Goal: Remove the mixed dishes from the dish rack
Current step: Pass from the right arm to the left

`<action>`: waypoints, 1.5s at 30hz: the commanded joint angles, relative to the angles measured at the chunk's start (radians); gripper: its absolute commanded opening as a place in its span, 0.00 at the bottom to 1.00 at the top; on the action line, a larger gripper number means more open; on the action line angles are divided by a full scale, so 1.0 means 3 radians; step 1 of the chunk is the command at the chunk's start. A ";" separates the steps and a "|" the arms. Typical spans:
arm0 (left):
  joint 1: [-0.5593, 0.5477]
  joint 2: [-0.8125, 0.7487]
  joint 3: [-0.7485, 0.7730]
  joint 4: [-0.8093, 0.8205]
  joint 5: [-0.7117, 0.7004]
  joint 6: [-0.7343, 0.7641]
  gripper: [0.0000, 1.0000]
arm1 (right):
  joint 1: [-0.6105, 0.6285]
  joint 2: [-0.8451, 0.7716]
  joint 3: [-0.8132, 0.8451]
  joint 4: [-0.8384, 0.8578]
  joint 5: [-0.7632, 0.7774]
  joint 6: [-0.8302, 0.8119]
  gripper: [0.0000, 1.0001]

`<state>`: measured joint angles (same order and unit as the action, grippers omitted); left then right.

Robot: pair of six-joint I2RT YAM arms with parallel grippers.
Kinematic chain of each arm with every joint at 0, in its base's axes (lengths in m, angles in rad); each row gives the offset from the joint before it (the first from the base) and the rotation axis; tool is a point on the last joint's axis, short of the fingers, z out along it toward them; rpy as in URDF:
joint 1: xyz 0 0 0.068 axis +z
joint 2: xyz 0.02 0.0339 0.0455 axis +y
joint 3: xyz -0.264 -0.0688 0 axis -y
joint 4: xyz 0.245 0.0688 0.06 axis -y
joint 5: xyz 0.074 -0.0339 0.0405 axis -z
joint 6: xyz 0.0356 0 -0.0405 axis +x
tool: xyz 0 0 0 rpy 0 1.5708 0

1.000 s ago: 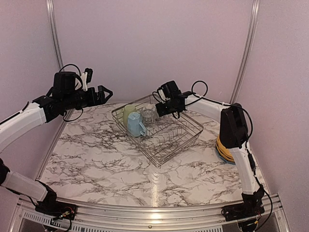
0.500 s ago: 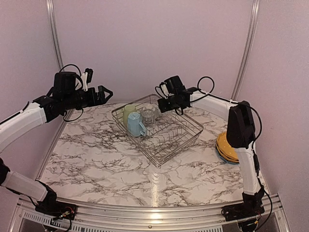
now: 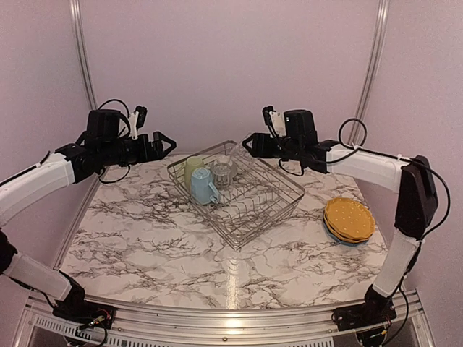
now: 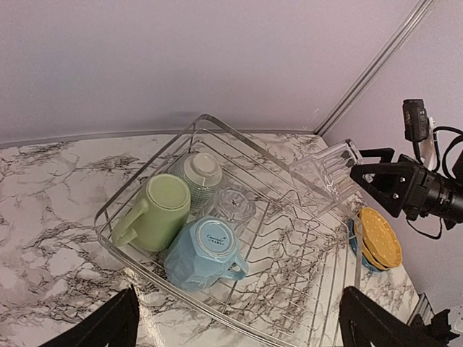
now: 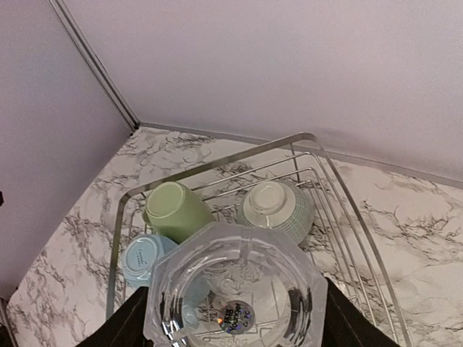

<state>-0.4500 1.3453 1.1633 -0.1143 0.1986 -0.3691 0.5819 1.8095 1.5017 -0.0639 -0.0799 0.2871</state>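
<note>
The dish rack point(image 3: 203, 210) is a silver wire basket at the table's middle back. In it lie a light blue mug point(image 3: 203, 186), a pale green cup point(image 3: 192, 169), a clear glass point(image 3: 223, 171) and a pale green bowl point(image 4: 201, 172). My right gripper point(image 3: 250, 144) hovers above the rack's far corner, shut on another clear glass point(image 5: 235, 296), which also shows in the left wrist view point(image 4: 329, 168). My left gripper point(image 3: 163, 140) is open and empty in the air left of the rack. Two yellow-orange plates point(image 3: 349, 219) lie stacked on a blue plate at the right.
The marble table point(image 3: 159, 246) is bordered by pale walls and a metal rail along its near edge. The right arm stretches over the table's far right. The rack's upright dividers point(image 4: 304, 267) hold nothing.
My right gripper has risen from the rack's far edge and the arm has swung out to the right, uncovering the plate stack. My left gripper has edged slightly right.
</note>
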 commanded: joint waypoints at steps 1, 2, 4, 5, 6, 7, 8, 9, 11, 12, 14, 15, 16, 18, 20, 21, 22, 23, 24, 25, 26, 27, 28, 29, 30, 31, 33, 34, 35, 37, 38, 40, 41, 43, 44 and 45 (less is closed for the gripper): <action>-0.0089 0.0099 0.0128 0.0093 0.0362 -0.0221 0.99 | -0.0094 -0.0375 -0.0534 0.1364 -0.0860 0.0887 0.32; -0.0119 0.0126 0.0195 0.0066 0.0423 -0.0282 0.99 | -0.0094 -0.0436 -0.0674 0.1610 -0.0965 0.1040 0.32; -0.0187 0.0102 0.0218 0.0078 0.0449 -0.0460 0.99 | -0.0094 -0.0500 -0.0899 0.2061 -0.1156 0.1333 0.33; -0.0214 0.0047 0.0151 0.0161 0.0468 -0.0592 0.99 | -0.0095 -0.0506 -0.0997 0.2278 -0.1240 0.1492 0.33; -0.0233 -0.0024 0.0047 0.0288 0.0513 -0.0746 0.99 | -0.0094 -0.0491 -0.1063 0.2511 -0.1388 0.1624 0.33; -0.0249 -0.0111 -0.0070 0.0487 0.0585 -0.0941 0.99 | -0.0094 -0.0463 -0.1105 0.2695 -0.1490 0.1762 0.33; -0.0260 -0.0188 -0.0213 0.0691 0.0632 -0.1140 0.99 | -0.0091 -0.0425 -0.1127 0.2845 -0.1573 0.1876 0.33; -0.0278 -0.0275 -0.0361 0.0936 0.0686 -0.1377 0.99 | -0.0085 -0.0387 -0.1138 0.2993 -0.1655 0.1977 0.33; -0.0326 -0.0397 -0.0655 0.1455 0.0764 -0.1826 0.99 | -0.0053 -0.0296 -0.1145 0.3244 -0.1769 0.2153 0.33; -0.0359 -0.0418 -0.0762 0.1711 0.0758 -0.1966 0.99 | -0.0026 -0.0260 -0.1145 0.3382 -0.1808 0.2216 0.33; -0.0419 -0.0414 -0.0892 0.1884 0.0747 -0.2136 0.99 | 0.0020 -0.0204 -0.1143 0.3529 -0.1867 0.2300 0.33; -0.0442 -0.0397 -0.0919 0.1913 0.0762 -0.2180 0.99 | 0.0034 -0.0193 -0.1147 0.3577 -0.1868 0.2327 0.33; -0.0463 -0.0379 -0.0935 0.1943 0.0788 -0.2215 0.99 | 0.0052 -0.0177 -0.1157 0.3625 -0.1872 0.2357 0.33; -0.0504 -0.0345 -0.0977 0.2085 0.0818 -0.2305 0.99 | 0.0098 -0.0122 -0.1158 0.3699 -0.1906 0.2412 0.33; -0.0547 -0.0293 -0.1008 0.2293 0.0855 -0.2407 0.96 | 0.0144 -0.0069 -0.1174 0.3812 -0.1923 0.2487 0.33; -0.0572 -0.0261 -0.1003 0.2362 0.0875 -0.2435 0.95 | 0.0174 -0.0036 -0.1175 0.3868 -0.1938 0.2522 0.33; -0.0602 -0.0221 -0.0989 0.2407 0.0892 -0.2456 0.94 | 0.0193 -0.0004 -0.1167 0.3908 -0.1954 0.2557 0.33; -0.0630 -0.0188 -0.0979 0.2459 0.0909 -0.2470 0.93 | 0.0217 0.0032 -0.1157 0.3940 -0.1968 0.2588 0.33; -0.0660 -0.0155 -0.0972 0.2503 0.0921 -0.2480 0.92 | 0.0236 0.0062 -0.1147 0.3971 -0.1986 0.2617 0.33; -0.0685 -0.0125 -0.0965 0.2547 0.0927 -0.2493 0.92 | 0.0257 0.0087 -0.1138 0.4000 -0.1997 0.2644 0.33; -0.0703 -0.0099 -0.0952 0.2558 0.0926 -0.2496 0.91 | 0.0273 0.0112 -0.1129 0.4019 -0.2003 0.2658 0.33; -0.0712 -0.0083 -0.0952 0.2568 0.0914 -0.2508 0.90 | 0.0286 0.0127 -0.1125 0.4030 -0.2004 0.2667 0.33; -0.0718 -0.0072 -0.0960 0.2605 0.0897 -0.2530 0.90 | 0.0301 0.0138 -0.1123 0.4037 -0.2001 0.2668 0.33; -0.0726 -0.0067 -0.0963 0.2645 0.0882 -0.2545 0.89 | 0.0320 0.0151 -0.1116 0.4041 -0.2004 0.2674 0.33; -0.0736 -0.0064 -0.0952 0.2663 0.0862 -0.2549 0.88 | 0.0337 0.0162 -0.1108 0.4047 -0.2004 0.2677 0.33; -0.0743 -0.0058 -0.0936 0.2651 0.0846 -0.2534 0.88 | 0.0358 0.0173 -0.1098 0.4053 -0.2004 0.2676 0.33; -0.0755 -0.0042 -0.0904 0.2630 0.0830 -0.2534 0.84 | 0.0398 0.0206 -0.1074 0.4056 -0.2001 0.2680 0.33; -0.0755 -0.0038 -0.0900 0.2645 0.0821 -0.2551 0.82 | 0.0419 0.0224 -0.1058 0.4059 -0.2002 0.2689 0.33; -0.0755 -0.0035 -0.0906 0.2661 0.0800 -0.2572 0.77 | 0.0450 0.0252 -0.1043 0.4075 -0.2008 0.2702 0.33; -0.0755 -0.0043 -0.0929 0.2687 0.0771 -0.2609 0.70 | 0.0501 0.0295 -0.1007 0.4107 -0.2011 0.2731 0.33; -0.0755 -0.0050 -0.0939 0.2698 0.0758 -0.2629 0.67 | 0.0521 0.0308 -0.0990 0.4124 -0.2007 0.2745 0.33; -0.0755 -0.0073 -0.0966 0.2754 0.0741 -0.2672 0.61 | 0.0543 0.0328 -0.0978 0.4155 -0.1986 0.2760 0.33; -0.0755 -0.0095 -0.0981 0.2777 0.0732 -0.2692 0.58 | 0.0551 0.0335 -0.0977 0.4164 -0.1977 0.2762 0.33; -0.0755 -0.0127 -0.0983 0.2783 0.0716 -0.2715 0.52 | 0.0550 0.0346 -0.0979 0.4169 -0.1963 0.2761 0.33; -0.0755 -0.0139 -0.0984 0.2772 0.0717 -0.2722 0.49 | 0.0554 0.0352 -0.0977 0.4174 -0.1963 0.2761 0.33; -0.0755 -0.0146 -0.0984 0.2765 0.0714 -0.2731 0.43 | 0.0551 0.0353 -0.0976 0.4172 -0.1959 0.2759 0.33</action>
<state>-0.6727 1.3235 0.8700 0.6624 0.4259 -1.1744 0.7395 1.9068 1.1648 1.1313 -0.6670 1.1046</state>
